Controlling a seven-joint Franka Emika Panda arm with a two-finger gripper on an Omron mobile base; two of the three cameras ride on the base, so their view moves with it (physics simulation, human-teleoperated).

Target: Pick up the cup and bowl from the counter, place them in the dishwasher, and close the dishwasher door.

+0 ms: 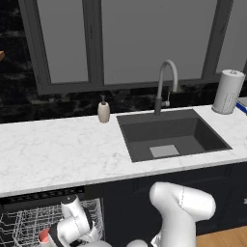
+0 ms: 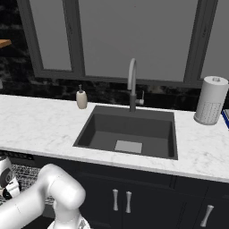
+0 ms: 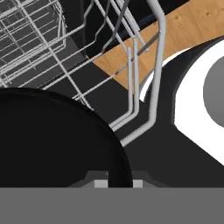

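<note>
Dishwasher (image 1: 29,219): under the counter, left of the sink, door down, white wire rack (image 1: 19,226) showing.

Cup (image 1: 44,236): red-pink rim visible low in the left base view, inside the dishwasher, just left of the arm's wrist; whether it sits settled in the rack cannot be told.

Pincer (image 1: 57,237): lowered into the dishwasher, left of and well below the sink. In the hand view its fingertips (image 3: 101,183) sit right at the rim of the bowl (image 3: 52,144), the rim passing between them; it appears closed on the bowl's edge, though actual contact is hard to confirm.

Bowl: black, round, over the wire rack in the hand view, held low inside the dishwasher rather than on the counter.

Counter (image 1: 58,149): white marble look. Soap dispenser (image 1: 103,112) stands left of the sink (image 1: 169,135); tap (image 1: 165,82) behind the sink; paper towel roll (image 1: 227,91) to the sink's right.

Step in hand, as judged: setting the bowl in the rack. To do it well, lower until the bowl rests among the wires, keep it clear of the cup, open only once it is supported, then lift straight out before reaching for the door.
</note>
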